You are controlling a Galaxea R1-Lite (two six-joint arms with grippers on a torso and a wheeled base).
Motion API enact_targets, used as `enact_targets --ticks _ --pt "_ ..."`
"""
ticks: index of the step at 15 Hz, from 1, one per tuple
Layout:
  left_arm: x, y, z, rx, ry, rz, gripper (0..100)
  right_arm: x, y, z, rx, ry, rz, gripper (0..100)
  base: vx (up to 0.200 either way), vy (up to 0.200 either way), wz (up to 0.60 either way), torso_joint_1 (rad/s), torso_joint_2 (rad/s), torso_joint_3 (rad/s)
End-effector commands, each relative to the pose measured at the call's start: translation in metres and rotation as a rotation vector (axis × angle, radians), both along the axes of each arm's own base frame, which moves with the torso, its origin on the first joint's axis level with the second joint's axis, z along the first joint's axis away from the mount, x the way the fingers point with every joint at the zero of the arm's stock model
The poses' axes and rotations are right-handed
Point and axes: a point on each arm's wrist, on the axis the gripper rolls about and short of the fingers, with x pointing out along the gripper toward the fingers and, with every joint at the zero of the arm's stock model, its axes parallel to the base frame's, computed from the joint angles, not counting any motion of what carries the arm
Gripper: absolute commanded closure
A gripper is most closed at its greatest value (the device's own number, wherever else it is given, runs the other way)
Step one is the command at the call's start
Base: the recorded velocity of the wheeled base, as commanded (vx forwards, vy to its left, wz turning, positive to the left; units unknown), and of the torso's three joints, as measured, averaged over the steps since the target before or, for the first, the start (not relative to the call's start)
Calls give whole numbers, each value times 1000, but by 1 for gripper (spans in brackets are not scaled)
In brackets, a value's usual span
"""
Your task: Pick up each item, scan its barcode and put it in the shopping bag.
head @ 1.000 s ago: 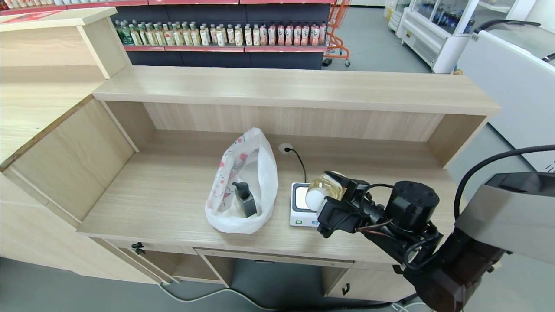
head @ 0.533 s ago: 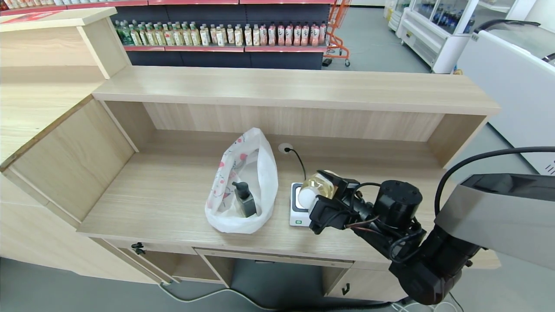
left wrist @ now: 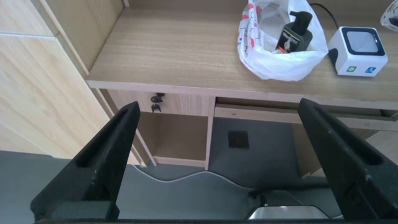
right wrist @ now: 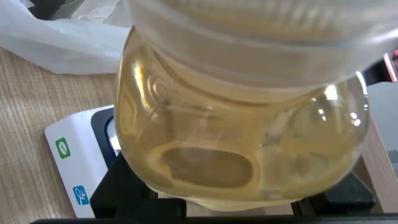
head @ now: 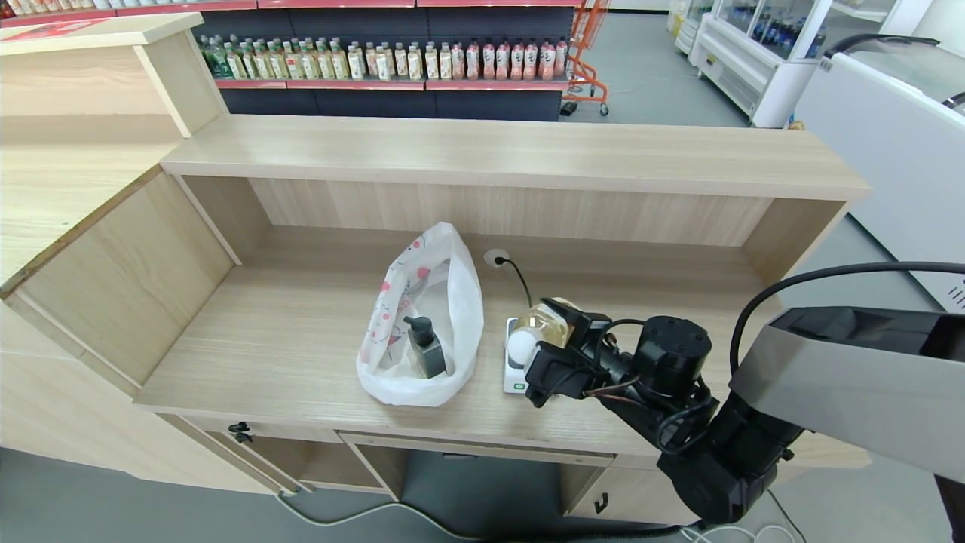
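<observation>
Over the last second the right claw has carried the bottle leftward across the scanner, so more of the scanner is covered. The bottle's white cap is now over the scanner's left part, nearer the shopping bag. The claw is clamped on the bottle, which is tipped sideways above the scanner; it is clear, rounded and filled with pale yellow liquid. The bag stands open just left of the scanner on the tabletop, with a black pump bottle inside. The left claw, fingers wide apart, hangs well away from the scanner, off the tabletop's front edge.
</observation>
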Motion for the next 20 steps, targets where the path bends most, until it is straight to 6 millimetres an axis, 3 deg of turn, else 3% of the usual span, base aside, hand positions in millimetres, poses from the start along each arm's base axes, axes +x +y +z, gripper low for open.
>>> enact_targets --ticks 1,20 --pt "0 0 0 0 1 0 0 3 2 -4 -2 1 0 100 0 0 0 0 0 0" --pt "0 0 0 2 1 2 0 4 1 -13 -14 25 -1 100 0 0 0 0 0 0"
